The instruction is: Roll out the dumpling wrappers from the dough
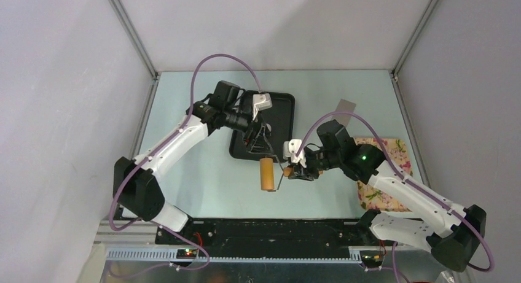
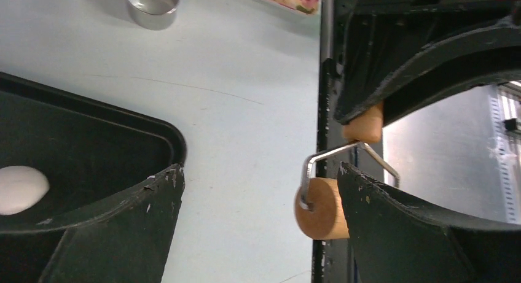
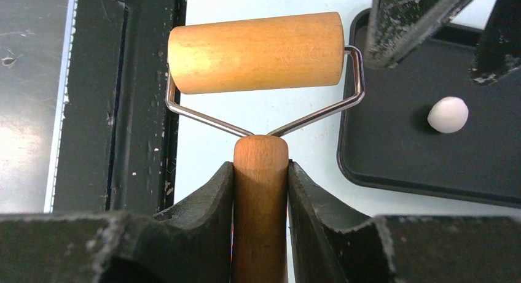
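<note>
The dough is a small white ball lying in the black tray; it also shows at the left edge of the left wrist view as the dough. My right gripper is shut on the wooden handle of a small rolling pin, whose roller hangs over the table just off the tray's near corner. From above, the roller sits left of the right gripper. My left gripper stands wide open and empty over the tray's near edge, hiding the dough from above.
A round steel cup stands on the table to the right of the tray. A floral cloth lies at the right under the right arm. A small grey card lies behind it. The black base rail runs along the near edge.
</note>
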Available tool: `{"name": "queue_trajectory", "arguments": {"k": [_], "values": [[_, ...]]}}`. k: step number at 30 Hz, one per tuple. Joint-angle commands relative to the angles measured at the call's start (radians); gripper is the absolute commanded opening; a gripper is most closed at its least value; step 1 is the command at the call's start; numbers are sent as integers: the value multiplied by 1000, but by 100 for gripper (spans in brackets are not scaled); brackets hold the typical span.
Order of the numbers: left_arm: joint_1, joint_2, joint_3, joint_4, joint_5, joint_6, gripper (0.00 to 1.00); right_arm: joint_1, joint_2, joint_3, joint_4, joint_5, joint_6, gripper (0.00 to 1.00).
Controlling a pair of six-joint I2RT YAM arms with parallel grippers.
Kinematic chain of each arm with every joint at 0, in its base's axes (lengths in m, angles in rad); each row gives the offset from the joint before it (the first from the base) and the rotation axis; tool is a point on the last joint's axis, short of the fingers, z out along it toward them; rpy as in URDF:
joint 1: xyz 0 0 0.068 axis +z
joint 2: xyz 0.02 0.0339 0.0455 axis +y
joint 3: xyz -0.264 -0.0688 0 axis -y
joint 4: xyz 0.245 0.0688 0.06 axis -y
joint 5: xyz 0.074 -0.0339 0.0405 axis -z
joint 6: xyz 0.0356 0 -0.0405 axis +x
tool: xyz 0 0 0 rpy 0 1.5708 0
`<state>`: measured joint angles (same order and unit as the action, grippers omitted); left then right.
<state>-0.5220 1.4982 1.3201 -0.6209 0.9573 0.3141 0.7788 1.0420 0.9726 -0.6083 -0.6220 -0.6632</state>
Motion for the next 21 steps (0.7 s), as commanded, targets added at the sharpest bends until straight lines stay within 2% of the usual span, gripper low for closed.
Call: {"name": "queue_trajectory", "arguments": {"k": [1, 5, 8, 15, 21], "values": [[-14, 16, 31, -51, 99, -12, 98, 2, -36, -14, 86, 25, -27, 0], [-14, 39, 33, -73, 162, -23, 99, 3, -39, -27, 97, 45, -37, 0], [-22, 57, 37, -85, 181, -28, 93, 3, -44, -32, 109, 55, -39, 0], [-56, 97, 42, -114, 181, -12, 90, 10, -58, -38, 102, 45, -51, 0], [-67, 128, 69, -126, 212, -18, 75, 18, -49, -38, 101, 46, -52, 0]]}}
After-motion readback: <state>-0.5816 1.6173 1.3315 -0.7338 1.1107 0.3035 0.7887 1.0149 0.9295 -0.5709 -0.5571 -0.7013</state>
